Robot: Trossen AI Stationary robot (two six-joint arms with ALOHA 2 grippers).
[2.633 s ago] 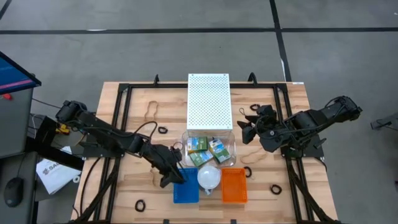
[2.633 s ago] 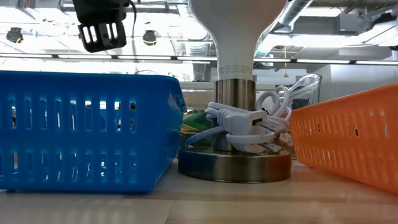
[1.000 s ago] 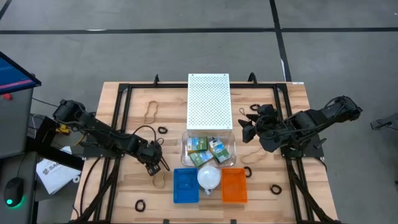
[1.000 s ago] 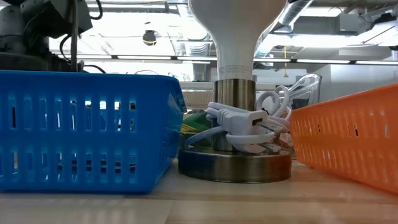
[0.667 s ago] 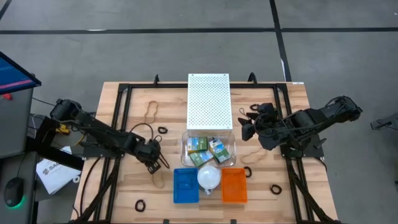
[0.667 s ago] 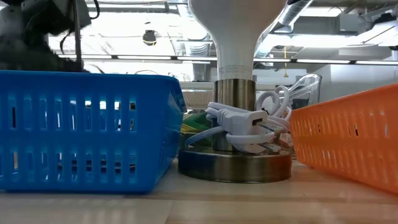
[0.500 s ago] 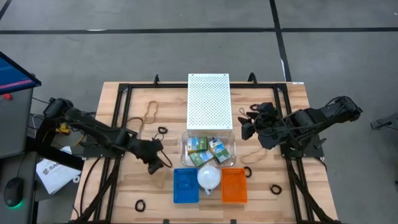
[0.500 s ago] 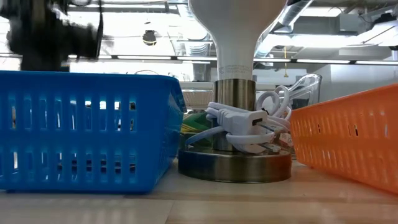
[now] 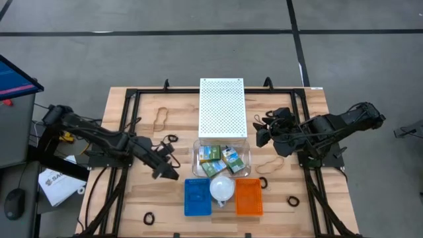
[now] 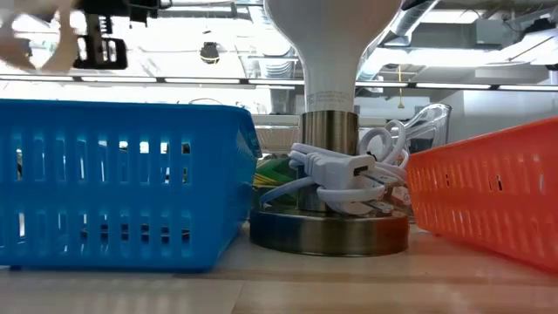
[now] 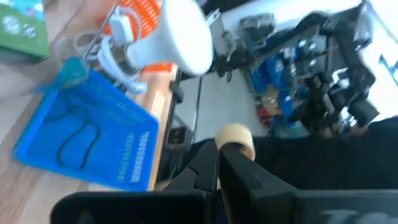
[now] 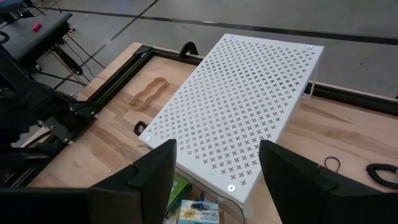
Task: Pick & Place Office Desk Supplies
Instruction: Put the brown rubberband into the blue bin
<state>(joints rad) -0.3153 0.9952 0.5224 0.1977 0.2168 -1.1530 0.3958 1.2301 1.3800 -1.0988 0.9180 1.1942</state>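
My left gripper (image 9: 169, 173) hangs above the table just left of the blue basket (image 9: 197, 197), shut on a tan rubber band (image 11: 235, 138). One rubber band lies in the blue basket (image 11: 78, 140). Yellow-and-green crayon boxes (image 9: 221, 158) sit in a clear bin under the white perforated shelf (image 9: 222, 106). Other tan bands (image 9: 160, 118) (image 9: 268, 164) and black rings (image 9: 173, 138) (image 9: 293, 200) lie flat on the wood. My right gripper (image 9: 263, 137) hovers open, right of the shelf, holding nothing. My left gripper pinches the tan rubber band between its two fingertips, and a small loop of it (image 11: 236, 134) stands out past the tips. The fingers come from the table's left, slanting toward the basket. The band is lifted clear of the table.
A lamp with a white bulb head (image 9: 223, 188) and coiled white cord (image 10: 344, 174) stands between the blue basket and an orange basket (image 9: 249, 197). Black frame rails (image 9: 129, 125) run along both sides of the table. More black rings lie near the front edge (image 9: 149, 217).
My left gripper has shut on the tan rubber band that lay left of the blue basket, and has risen with it and tipped up. The band has come off the table.
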